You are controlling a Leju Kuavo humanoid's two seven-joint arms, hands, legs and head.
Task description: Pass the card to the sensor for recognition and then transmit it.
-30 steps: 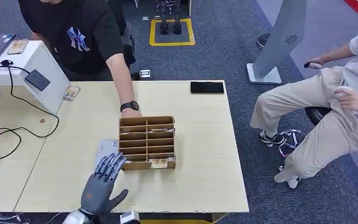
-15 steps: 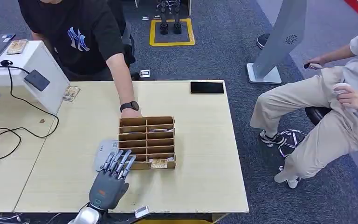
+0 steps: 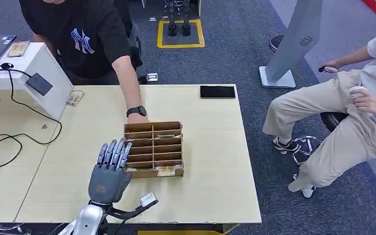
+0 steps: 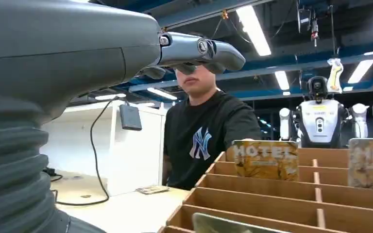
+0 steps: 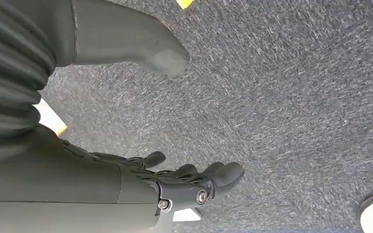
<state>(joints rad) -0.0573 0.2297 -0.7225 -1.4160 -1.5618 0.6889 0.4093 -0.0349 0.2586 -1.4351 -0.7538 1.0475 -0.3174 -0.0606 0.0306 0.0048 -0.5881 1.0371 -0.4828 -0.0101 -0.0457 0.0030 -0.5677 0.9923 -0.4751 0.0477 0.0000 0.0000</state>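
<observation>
Left hand [image 3: 108,170] raised over table [image 3: 215,161], fingers spread, holding nothing, just beside wooden card rack [image 3: 153,149]; card [image 3: 167,171] upright in front slot; right hand [image 5: 194,187] hanging loosely open, empty; risk: broad fingers jamming on dividers, tipping rack.

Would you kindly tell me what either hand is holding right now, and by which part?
Nothing is held: the left hand hovers open beside the wooden rack; the right hand hangs empty.
</observation>
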